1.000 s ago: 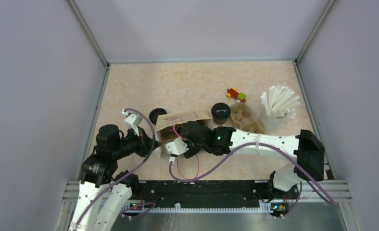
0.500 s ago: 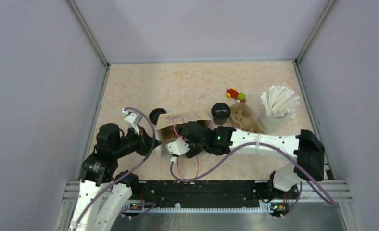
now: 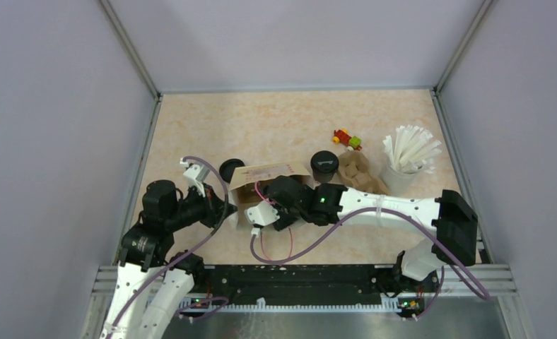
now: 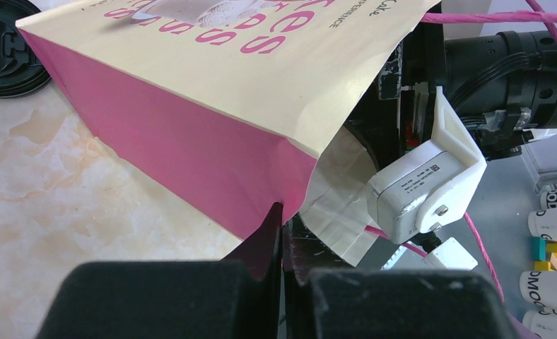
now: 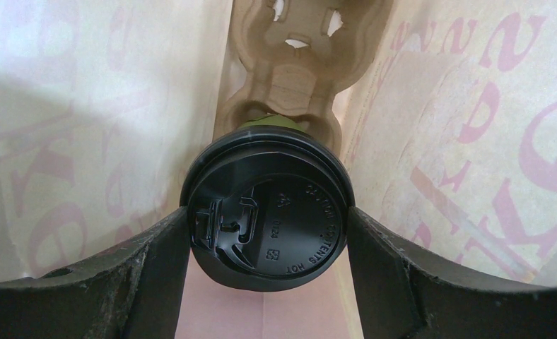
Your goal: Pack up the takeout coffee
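A beige paper bag [image 3: 267, 174] with pink lettering lies on its side, its mouth towards the arms. My left gripper [image 4: 283, 214] is shut on the bag's mouth edge by the pink side panel [image 4: 191, 148]. My right gripper [image 5: 267, 213] reaches inside the bag, its fingers pressed on both sides of a lidded black coffee cup [image 5: 276, 191]. The cup sits against a brown pulp carrier [image 5: 297, 63] deeper in the bag. A second lidded black coffee cup [image 3: 324, 165] stands on the table right of the bag.
A black round lid [image 3: 230, 169] shows at the bag's far left corner. Another pulp carrier [image 3: 359, 171], a pale cup of white straws [image 3: 407, 157] and a small coloured toy [image 3: 347, 138] sit to the right. Grey walls enclose the table.
The right wrist has edged very slightly further into the bag. The left gripper keeps its pinch on the bag.
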`<state>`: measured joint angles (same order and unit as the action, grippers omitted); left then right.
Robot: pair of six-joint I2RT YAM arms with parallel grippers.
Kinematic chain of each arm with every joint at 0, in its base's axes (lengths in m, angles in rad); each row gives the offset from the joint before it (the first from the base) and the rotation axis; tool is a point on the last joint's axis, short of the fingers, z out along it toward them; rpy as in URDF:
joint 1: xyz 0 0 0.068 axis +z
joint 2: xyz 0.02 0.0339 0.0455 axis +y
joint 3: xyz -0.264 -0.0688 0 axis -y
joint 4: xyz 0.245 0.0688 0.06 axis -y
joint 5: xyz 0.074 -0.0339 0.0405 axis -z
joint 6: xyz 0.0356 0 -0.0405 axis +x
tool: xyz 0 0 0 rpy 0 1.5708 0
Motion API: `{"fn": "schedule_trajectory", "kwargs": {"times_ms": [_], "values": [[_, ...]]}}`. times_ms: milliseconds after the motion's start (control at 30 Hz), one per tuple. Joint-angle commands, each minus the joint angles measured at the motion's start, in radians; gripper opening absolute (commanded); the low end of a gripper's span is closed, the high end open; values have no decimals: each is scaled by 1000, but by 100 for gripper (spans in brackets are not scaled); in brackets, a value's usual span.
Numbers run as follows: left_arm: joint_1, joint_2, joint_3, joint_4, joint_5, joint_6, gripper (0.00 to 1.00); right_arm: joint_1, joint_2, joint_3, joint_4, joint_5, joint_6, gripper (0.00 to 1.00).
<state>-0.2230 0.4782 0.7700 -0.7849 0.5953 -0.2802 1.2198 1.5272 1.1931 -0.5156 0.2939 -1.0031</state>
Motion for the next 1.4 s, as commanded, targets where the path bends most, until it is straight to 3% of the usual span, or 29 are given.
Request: {"fn": "schedule_trajectory", "kwargs": {"times_ms": [0,733,1367], "values": [[3,-3,8,42,22,-10,0,-11,-5,9,7,-7,6,65],[3,-4,18,33,24,1,0,-12,7,89,-74,-12,-4,65],[4,5,20,47,30,-13,0,-14,27,15,-21,-2,21,65]]}}
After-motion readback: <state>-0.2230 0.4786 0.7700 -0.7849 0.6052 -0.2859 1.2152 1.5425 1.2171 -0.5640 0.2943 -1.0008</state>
